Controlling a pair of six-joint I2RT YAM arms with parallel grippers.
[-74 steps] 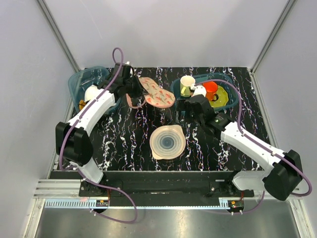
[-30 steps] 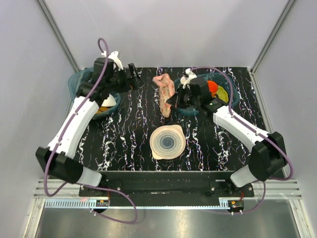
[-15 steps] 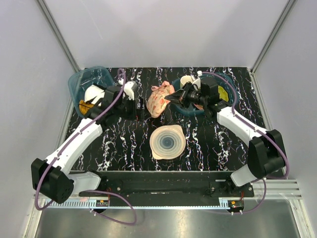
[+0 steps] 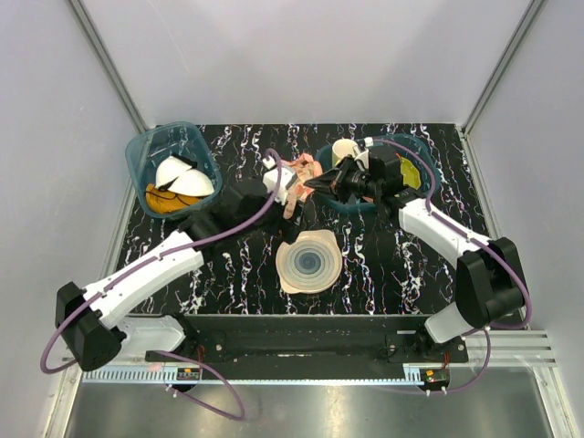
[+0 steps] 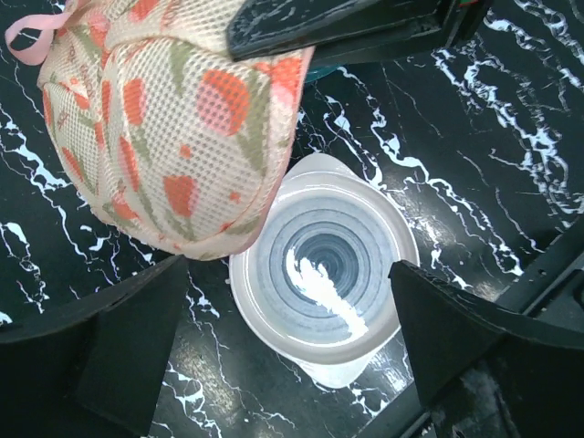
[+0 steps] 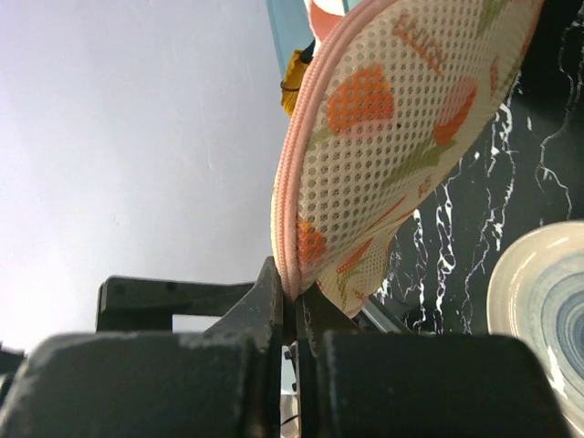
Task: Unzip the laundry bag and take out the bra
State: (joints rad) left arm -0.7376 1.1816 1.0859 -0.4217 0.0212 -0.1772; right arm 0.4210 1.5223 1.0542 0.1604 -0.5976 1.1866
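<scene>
**Right arm had the bag by its trim, left arm open beside it**

- The laundry bag [image 4: 297, 179] sat mid-table toward the far side. It was between the two grippers, just far of the ringed disc [image 4: 308, 262] and by the left rim of the right bin [image 4: 431, 181].
- The right gripper [image 6: 292, 294] was clamped narrow on the bag's pink edge trim. In the right wrist view the trim ran straight down into the pinch, and the mesh body stood up on edge above the fingers.
- The left gripper [image 5: 290, 266] was spread wide with nothing between its fingers [image 5: 119, 347].
- The left wrist view looked down past the bag's rounded underside to the disc on the table [image 4: 374, 274], so the bag appeared lifted clear of the surface.
- In that same view the bag hung up and left of the open span, touching neither finger. One of the right gripper's black fingers crossed its top.
- A small pink loop [image 5: 27, 41] stuck out at the bag's upper-left edge. I could not tell what it belonged to.
- I could not tell the zip state from any view.
- The left bin [image 4: 137, 151] at the far left held white domed pieces [image 4: 178, 173] on orange cloth [image 4: 164, 203], well apart from the bag.
- A cream cup [image 4: 345, 149] stood in the right bin, just behind the right gripper.
</scene>
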